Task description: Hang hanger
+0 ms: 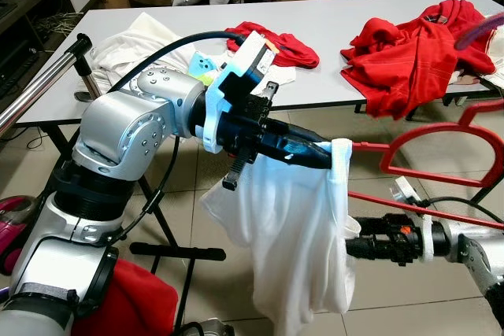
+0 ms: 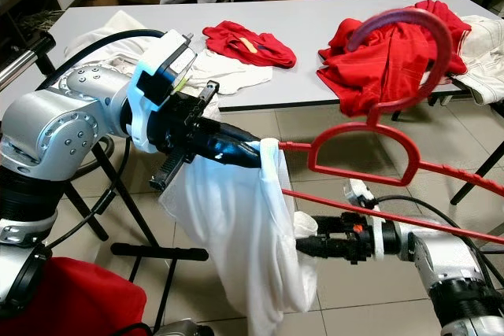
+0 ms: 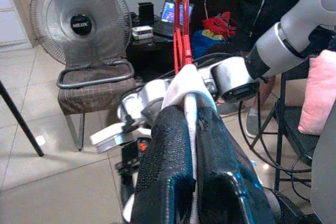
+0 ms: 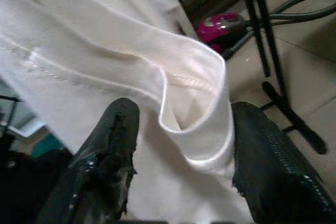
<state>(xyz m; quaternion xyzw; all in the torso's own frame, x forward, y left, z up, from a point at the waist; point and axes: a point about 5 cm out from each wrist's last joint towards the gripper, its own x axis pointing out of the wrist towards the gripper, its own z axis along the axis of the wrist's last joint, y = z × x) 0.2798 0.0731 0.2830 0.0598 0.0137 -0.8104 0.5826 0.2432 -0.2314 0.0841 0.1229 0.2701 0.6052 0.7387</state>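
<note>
Left gripper (image 1: 319, 153) clamped on the white garment (image 1: 295, 230) where it drapes over the end of the red hanger (image 2: 370, 143); the hanger is held above the tiled floor, in front of the white table (image 1: 331, 21). Right gripper (image 2: 303, 246) below it, fingers (image 4: 107, 145) spread either side of a cloth fold, not pinching.

Both head eyes look forward and down from above the arms, sharing the table (image 1: 331, 53) and the white garment (image 2: 236, 226). The left wrist camera peers close along the left gripper (image 3: 191, 129) toward a fan (image 3: 80, 22). The right wrist camera sits tight behind the right gripper (image 4: 181, 140), facing cloth.
</note>
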